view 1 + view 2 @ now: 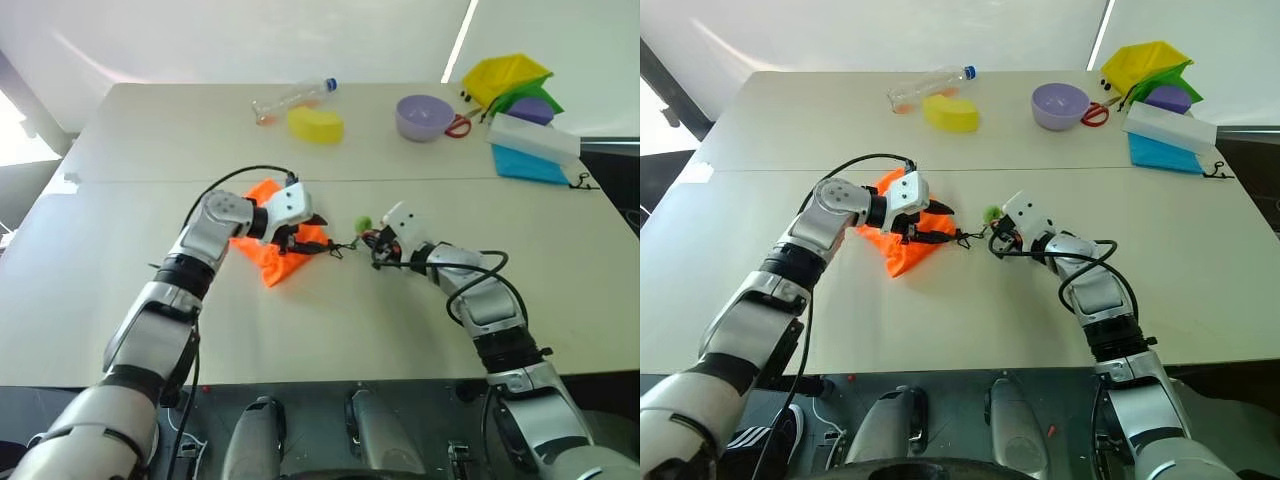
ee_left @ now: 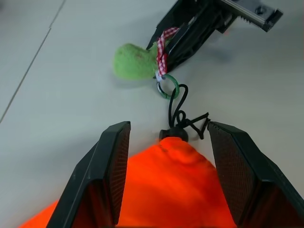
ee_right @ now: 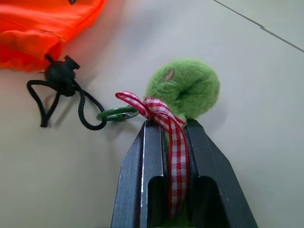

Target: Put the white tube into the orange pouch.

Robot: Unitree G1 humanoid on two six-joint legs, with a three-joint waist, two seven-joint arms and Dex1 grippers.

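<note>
Orange pouch: one, with one fuzzy green ball attached.

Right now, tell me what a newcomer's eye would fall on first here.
The orange pouch near the middle of the table, with the left pincer open astride its cinched neck. Beside it, the right pincer is shut on a red checked ribbon tied to a fuzzy green ball on the pouch's black cord.
</note>
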